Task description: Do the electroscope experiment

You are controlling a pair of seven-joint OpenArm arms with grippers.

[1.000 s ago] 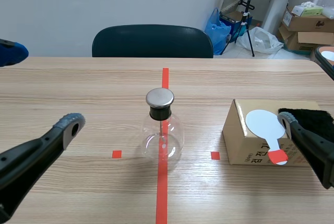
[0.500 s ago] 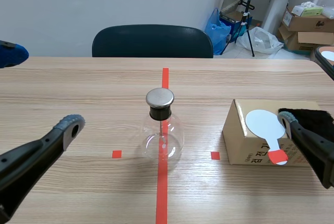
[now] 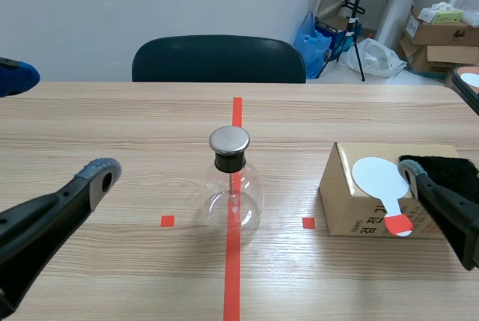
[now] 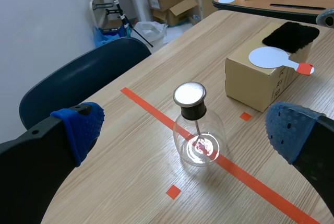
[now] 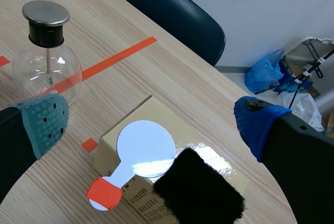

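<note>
The electroscope, a clear glass flask [image 3: 233, 200] [image 4: 199, 143] [image 5: 47, 72] with a black neck and a round metal cap, stands on the red tape line at the table's middle. On the cardboard box [image 3: 352, 205] [image 4: 257, 80] [image 5: 130, 187] at the right lie a white disc paddle with a red handle [image 3: 382, 183] [image 4: 276, 58] [image 5: 136, 157] and a black fur pad [image 3: 445, 170] [image 4: 290, 36] [image 5: 198, 195]. My left gripper [image 4: 182, 130] is open, high above the table at the left, with the flask ahead between its fingers. My right gripper [image 5: 151, 125] is open above the box.
A dark blue chair [image 3: 218, 59] stands behind the table's far edge. Boxes, a blue bag and a tripod stand on the floor at the back right [image 3: 359, 29]. Small red tape squares [image 3: 168, 221] flank the flask.
The left arm has not moved. The flask, the box and the right arm have not moved.
</note>
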